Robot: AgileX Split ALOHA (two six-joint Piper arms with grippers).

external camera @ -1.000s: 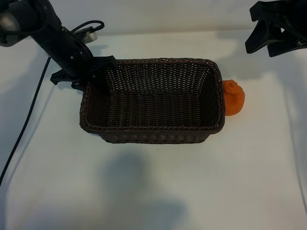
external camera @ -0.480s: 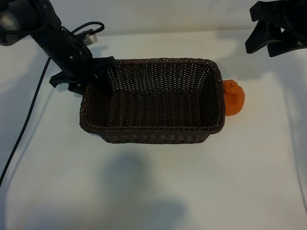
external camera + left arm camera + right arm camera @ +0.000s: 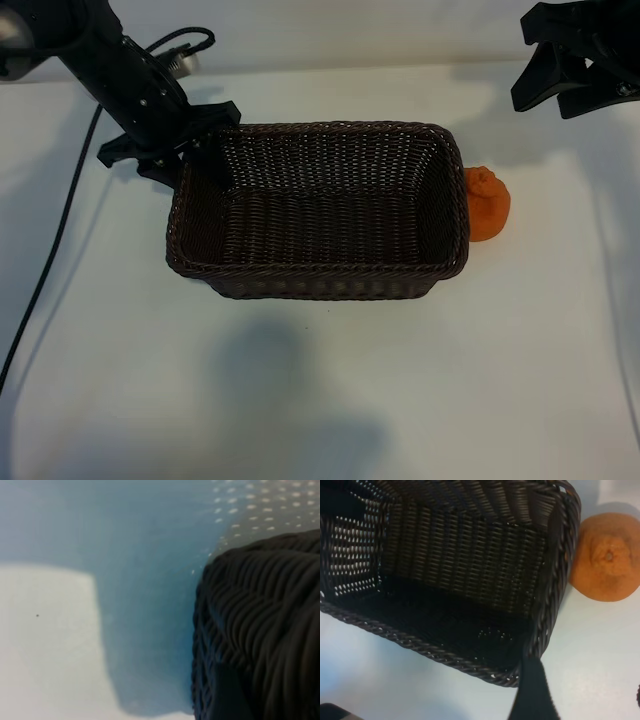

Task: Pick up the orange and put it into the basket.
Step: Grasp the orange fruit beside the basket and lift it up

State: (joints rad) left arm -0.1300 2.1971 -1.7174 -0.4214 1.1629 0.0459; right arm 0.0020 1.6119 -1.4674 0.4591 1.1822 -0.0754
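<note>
The orange [image 3: 487, 204] sits on the white table [image 3: 320, 380] at about 3 o'clock from the basket [image 3: 318, 280], outside it and touching or just beside the short right wall. Its knobby top faces up; in the right wrist view the orange [image 3: 605, 556] lies pressed close to the braided rim [image 3: 568, 540]. The basket is a dark brown wicker rectangle in the middle of the table, with nothing visible on its woven floor.

At the basket's 10 o'clock corner the left gripper [image 3: 170, 140] straddles the rim, its claw spread apart and pinching nothing; the left wrist view shows only the weave of the basket [image 3: 260, 630] close up beside its shadow on the table. A black cable [image 3: 60, 230] trails from that arm along the table's left side.

At 1 o'clock, well apart from the orange, the right gripper [image 3: 565, 85] hangs above the far right of the table, claw spread, empty.

The table is plain white and matte, carrying soft grey shadows.
</note>
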